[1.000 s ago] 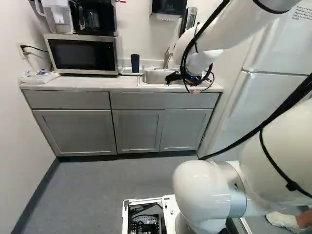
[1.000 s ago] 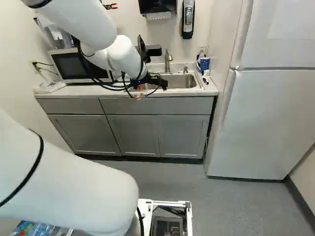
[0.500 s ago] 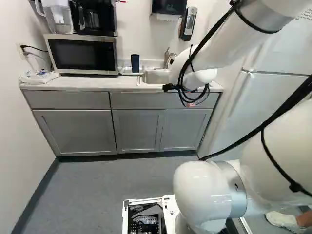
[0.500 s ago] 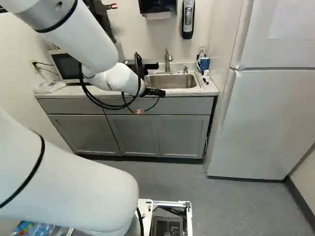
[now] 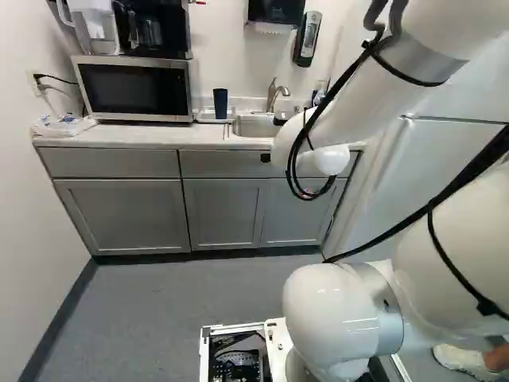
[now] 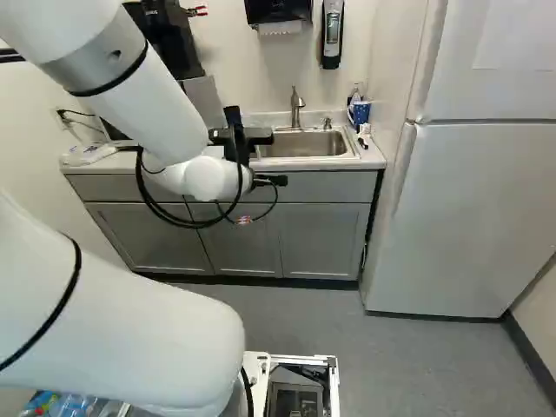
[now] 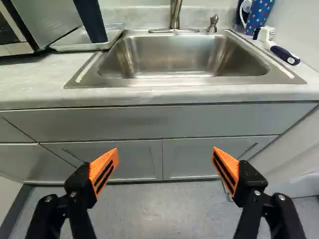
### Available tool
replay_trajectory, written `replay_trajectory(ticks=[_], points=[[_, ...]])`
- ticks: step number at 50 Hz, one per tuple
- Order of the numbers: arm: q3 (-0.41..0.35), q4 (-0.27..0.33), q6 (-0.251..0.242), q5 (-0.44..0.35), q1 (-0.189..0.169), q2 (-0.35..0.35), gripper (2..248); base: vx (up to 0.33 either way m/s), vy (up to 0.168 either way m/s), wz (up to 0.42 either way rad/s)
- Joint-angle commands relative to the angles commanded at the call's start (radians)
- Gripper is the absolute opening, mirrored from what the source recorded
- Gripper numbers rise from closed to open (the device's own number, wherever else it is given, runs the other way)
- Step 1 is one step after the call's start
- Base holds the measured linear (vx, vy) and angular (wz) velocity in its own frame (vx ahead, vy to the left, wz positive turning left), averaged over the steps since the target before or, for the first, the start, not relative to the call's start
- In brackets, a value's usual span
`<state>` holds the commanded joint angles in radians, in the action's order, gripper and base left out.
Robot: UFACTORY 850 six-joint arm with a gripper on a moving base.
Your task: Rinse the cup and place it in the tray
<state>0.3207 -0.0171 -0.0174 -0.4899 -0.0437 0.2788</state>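
In the right base view the black gripper is partly hidden by the wrist, in front of the counter. In the wrist view the gripper is open, its orange pads wide apart with nothing between them. Ahead of it lies the steel sink, with nothing in the basin. A dark blue cup stands upright in the shallow tray between microwave and sink; the cup shows only its lower part in the wrist view.
The faucet rises behind the sink. A dotted blue mug and a brush are beside the basin. The microwave stands beyond the tray. Cabinet fronts drop below the counter, and a fridge stands at its side.
My arm has drawn back from the sink toward the base, and its wrist has come lower in both base views. The base, cup and tray have stayed put.
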Motion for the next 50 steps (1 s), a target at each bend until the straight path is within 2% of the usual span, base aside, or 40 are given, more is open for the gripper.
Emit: replay_trajectory(ticks=[20,50], points=[[-0.101,0.007,0.008,-0.165,0.019,0.000,247,0.000,0.000,0.000],[-0.197,0.014,0.015,-0.323,0.037,0.000,247,0.000,0.000,0.000]])
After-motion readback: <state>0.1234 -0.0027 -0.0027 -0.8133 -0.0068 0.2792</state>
